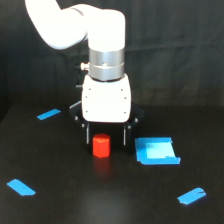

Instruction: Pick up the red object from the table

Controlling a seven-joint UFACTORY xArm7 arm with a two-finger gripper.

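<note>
Blue tape strips (21, 187) lie nearest, at 7 and 5 o'clock on the table (110, 200). Red object (101, 145) sits upright at center, btwn the hand's (105, 135) fingers, which stand wide w/ gaps each side. Judgement: drop a bit lower, keep centered, close evenly, then lift straight. No containers seen; blue square patch (156, 151) at 3 o'clock holds nothing.
</note>
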